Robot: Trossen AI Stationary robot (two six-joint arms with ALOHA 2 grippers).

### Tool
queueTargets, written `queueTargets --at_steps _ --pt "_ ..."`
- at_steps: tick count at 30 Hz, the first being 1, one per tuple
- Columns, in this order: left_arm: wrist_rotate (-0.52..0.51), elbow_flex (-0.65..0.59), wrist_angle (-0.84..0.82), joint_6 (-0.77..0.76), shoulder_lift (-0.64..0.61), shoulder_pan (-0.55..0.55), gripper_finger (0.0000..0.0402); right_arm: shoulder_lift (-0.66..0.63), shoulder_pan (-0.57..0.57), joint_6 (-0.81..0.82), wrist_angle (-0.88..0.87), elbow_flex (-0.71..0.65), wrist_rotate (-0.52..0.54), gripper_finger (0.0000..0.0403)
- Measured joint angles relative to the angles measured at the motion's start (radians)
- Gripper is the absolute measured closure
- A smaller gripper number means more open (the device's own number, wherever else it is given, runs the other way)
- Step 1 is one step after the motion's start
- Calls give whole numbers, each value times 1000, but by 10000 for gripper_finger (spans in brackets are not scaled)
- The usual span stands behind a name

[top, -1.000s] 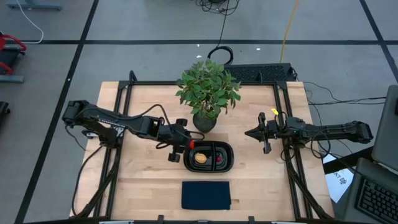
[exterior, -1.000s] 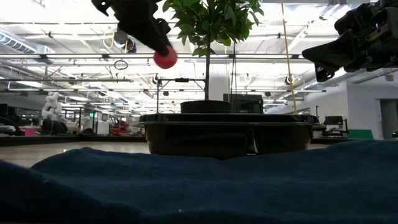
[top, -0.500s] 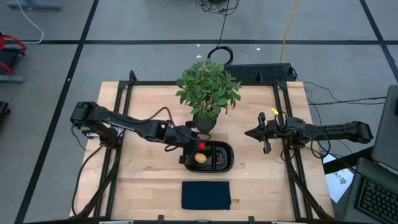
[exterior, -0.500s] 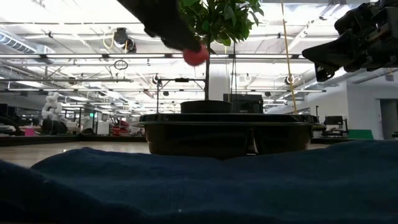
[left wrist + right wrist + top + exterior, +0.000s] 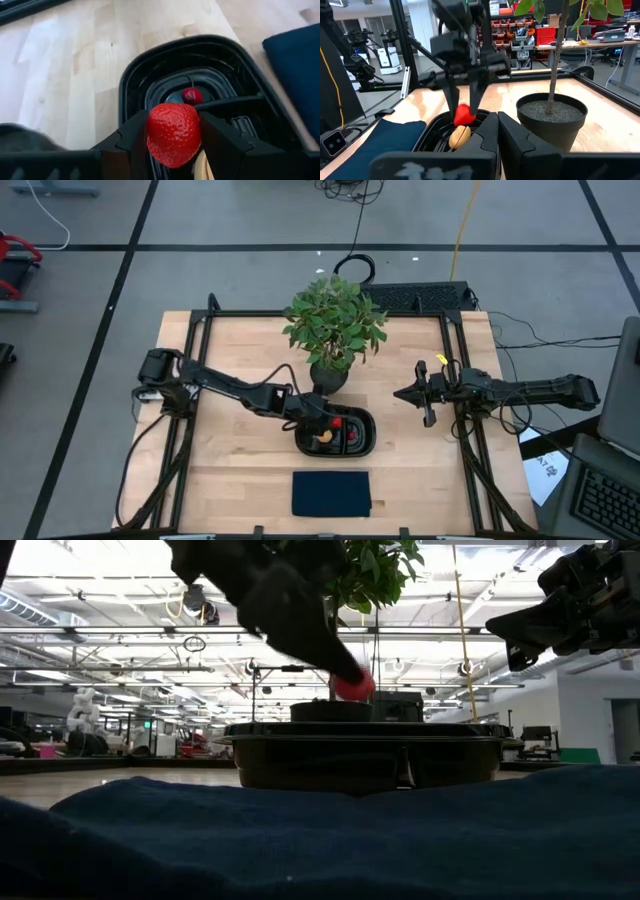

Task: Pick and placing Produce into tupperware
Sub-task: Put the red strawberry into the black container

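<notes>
The black oval tupperware sits on the table in front of the potted plant. In it lie the yellow-orange piece and the small dark red berry, each in its own compartment. My left gripper hangs just above the tupperware's rim, shut on the red strawberry, which shows in the low view as strawberry. My right gripper waits shut, raised over the table's right part, holding nothing. My left gripper pinches the strawberry's two sides between its two fingers, slanting down from the table's left. The strawberry is lifted clear, just above the tupperware's rim, with its rounded end sticking out past the fingertips.
The potted plant stands just beyond the tupperware, its pot close to the left arm. A dark blue cloth lies near the table's near edge. Bare wood lies left and right of the tupperware.
My left gripper has carried the strawberry toward the table's right and down, from beside the tupperware's left end to just above its inside. It has stayed shut on the strawberry throughout.
</notes>
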Motion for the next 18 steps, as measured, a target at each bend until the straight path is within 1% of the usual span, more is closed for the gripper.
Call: queueTargets --at_steps 9,18 --pt "-26 0 48 3 97 4 238 0 0 0 -4 0 0 403" --pt "-26 0 53 -8 115 8 238 0 0 0 -4 0 0 403"
